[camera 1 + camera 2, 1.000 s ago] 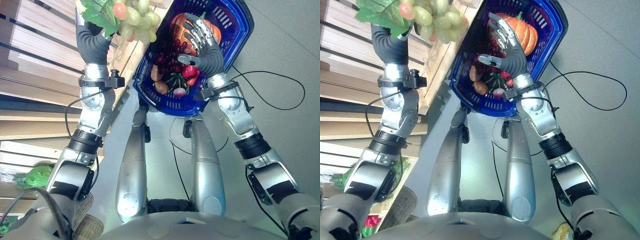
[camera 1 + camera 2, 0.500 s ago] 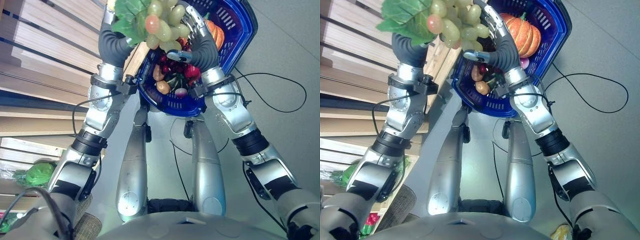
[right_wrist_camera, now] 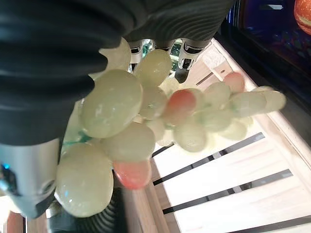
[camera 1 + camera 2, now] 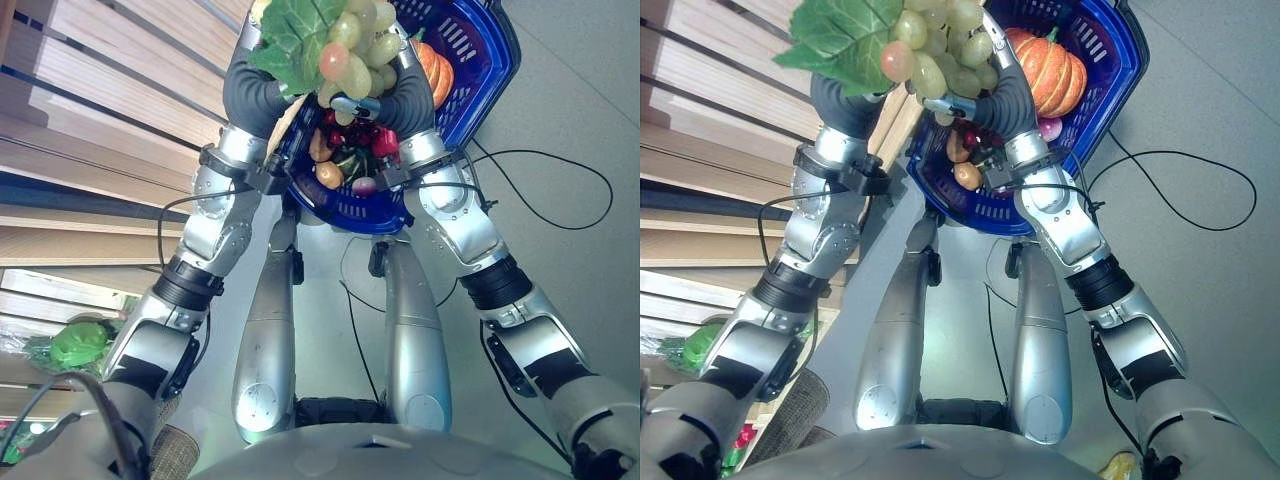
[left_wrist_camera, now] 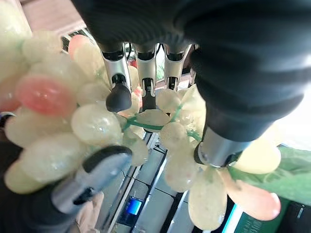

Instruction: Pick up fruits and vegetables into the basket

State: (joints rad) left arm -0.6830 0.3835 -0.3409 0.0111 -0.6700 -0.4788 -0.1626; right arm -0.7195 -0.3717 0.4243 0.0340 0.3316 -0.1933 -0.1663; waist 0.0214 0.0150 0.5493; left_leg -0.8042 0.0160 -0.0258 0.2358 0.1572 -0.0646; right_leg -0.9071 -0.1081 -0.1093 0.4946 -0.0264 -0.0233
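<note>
We see the grapes — pale green, a few pink, with a broad leaf — held up over the basket, the left hand curled round their stem. The right hand sits just beside the bunch, fingers straight. The blue basket holds a pumpkin, dark cherries, a red pepper and small vegetables — on the floor.

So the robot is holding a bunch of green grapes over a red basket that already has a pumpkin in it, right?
Not quite: the basket is blue, not red, as the right eye view shows. The rest holds: the left hand has its fingers curled round the bunch of green grapes above the basket, and an orange pumpkin lies inside.
</note>
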